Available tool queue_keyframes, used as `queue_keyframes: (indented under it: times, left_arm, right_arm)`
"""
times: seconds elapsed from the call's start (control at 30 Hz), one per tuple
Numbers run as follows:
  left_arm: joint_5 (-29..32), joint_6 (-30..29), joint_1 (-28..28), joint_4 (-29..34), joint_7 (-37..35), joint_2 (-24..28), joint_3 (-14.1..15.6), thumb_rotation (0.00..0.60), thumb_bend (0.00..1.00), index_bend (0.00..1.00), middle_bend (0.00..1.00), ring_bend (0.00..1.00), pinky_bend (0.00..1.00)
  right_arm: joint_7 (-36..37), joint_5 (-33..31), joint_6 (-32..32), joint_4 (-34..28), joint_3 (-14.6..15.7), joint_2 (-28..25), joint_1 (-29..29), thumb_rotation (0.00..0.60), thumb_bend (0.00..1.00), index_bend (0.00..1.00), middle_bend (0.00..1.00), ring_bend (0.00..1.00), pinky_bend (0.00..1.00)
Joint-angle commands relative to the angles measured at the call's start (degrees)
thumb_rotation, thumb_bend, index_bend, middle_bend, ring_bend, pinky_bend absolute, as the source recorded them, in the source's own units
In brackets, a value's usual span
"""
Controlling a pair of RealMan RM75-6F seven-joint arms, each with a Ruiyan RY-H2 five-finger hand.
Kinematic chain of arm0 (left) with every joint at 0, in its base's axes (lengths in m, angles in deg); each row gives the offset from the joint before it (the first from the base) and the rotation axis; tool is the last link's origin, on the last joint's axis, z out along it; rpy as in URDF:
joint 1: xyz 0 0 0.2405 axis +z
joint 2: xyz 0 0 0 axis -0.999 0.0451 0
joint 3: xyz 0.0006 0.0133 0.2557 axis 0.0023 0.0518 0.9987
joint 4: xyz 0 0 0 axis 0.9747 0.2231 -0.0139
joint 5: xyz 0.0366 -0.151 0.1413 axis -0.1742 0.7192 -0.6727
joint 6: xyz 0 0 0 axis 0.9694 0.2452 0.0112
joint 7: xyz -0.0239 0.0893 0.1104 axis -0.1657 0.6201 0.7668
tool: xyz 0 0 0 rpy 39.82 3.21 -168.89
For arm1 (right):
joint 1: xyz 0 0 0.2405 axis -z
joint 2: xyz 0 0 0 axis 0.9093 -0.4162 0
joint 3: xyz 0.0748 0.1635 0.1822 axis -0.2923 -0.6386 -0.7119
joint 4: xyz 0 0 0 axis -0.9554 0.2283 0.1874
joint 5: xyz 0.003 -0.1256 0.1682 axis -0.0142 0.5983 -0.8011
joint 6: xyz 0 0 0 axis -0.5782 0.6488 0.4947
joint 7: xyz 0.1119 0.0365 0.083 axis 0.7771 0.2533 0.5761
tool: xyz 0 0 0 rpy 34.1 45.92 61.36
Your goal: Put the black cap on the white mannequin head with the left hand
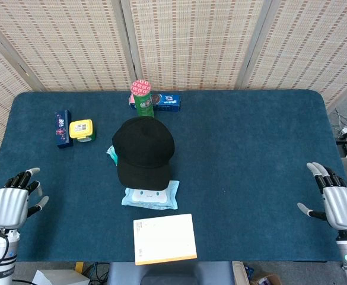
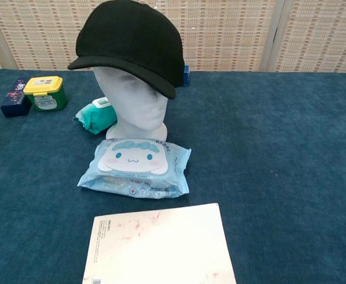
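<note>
The black cap (image 1: 143, 149) (image 2: 130, 42) sits on the white mannequin head (image 2: 135, 103), brim toward the table's front. In the head view the cap hides the head beneath it. My left hand (image 1: 12, 205) hovers at the table's front left edge, far from the cap, fingers apart and holding nothing. At the front right edge, my right hand (image 1: 338, 203) is likewise spread and holds nothing. Neither hand shows in the chest view.
A blue wet-wipes pack (image 1: 151, 196) (image 2: 136, 167) lies in front of the mannequin, a white notebook (image 1: 164, 238) (image 2: 159, 247) nearer the front edge. A teal pouch (image 2: 96, 116), yellow-lidded jar (image 1: 81, 130) (image 2: 44, 93), dark blue box (image 1: 63, 128), green can (image 1: 142, 98) and blue box (image 1: 166, 102) stand behind.
</note>
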Motion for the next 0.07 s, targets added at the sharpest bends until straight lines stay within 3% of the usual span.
queue_keyframes:
  times: [0.03, 0.07]
  left_arm:
    - [-1.4, -0.3, 0.8, 1.9, 1.3, 1.1, 0.8, 0.6, 0.1, 0.68, 0.3, 0.31, 0.43]
    - [-1.3, 0.2, 0.9, 2.1, 1.5, 1.1, 0.8, 0.6, 0.1, 0.68, 0.3, 0.31, 0.43]
  right_arm:
    - [0.1, -0.4, -0.3, 0.1, -0.2, -0.1, -0.1, 0.6, 0.0, 0.08, 0.14, 0.13, 0.26]
    - [0.1, -0.5, -0.4, 0.1, -0.2, -0.1, -0.2, 0.6, 0.0, 0.08, 0.14, 0.13, 0.26]
